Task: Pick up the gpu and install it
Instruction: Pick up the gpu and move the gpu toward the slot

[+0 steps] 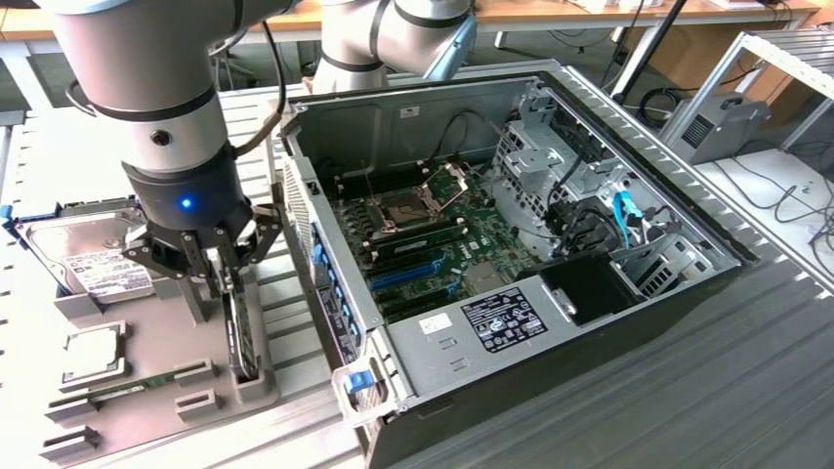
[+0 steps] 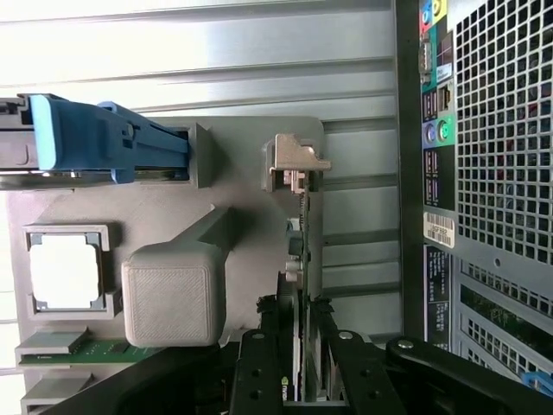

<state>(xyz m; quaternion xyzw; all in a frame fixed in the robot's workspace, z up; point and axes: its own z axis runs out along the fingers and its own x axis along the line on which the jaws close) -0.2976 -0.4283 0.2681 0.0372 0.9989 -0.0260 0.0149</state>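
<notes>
Right now the gpu (image 1: 241, 337) stands on its long edge in a slot of the grey parts holder (image 1: 146, 327), along the side of the holder nearest the open computer case (image 1: 431, 86). The arm reaches down over it, and the claw (image 1: 225, 285) sits astride the card's upper edge. It pinches the card. The card's lower end rests in the holder. Seen from the wrist, the gpu (image 2: 300, 216) runs edge-on away from the claw (image 2: 298, 322), green board on one face and black cooler on the other, with its silver end bracket (image 2: 292, 160) at the far end by a raised corner of the holder (image 2: 246, 164). Elsewhere on the holder lie a hard drive (image 1: 94, 256) with a white label in a blue carrier (image 2: 104, 143), a square processor (image 1: 86, 354) in its own recess, and a narrow green memory stick (image 1: 131, 383) in another. The case lies on its side on the ribbed metal worktop (image 1: 729, 391), at the exterior view's right of the holder, with its side panel off. Inside it show the green motherboard (image 1: 450, 234) and the power supply (image 1: 502, 322). The wrist view shows its rear mesh panel (image 2: 505, 130) and a column of coloured ports (image 2: 436, 130) just beside the holder.
</notes>
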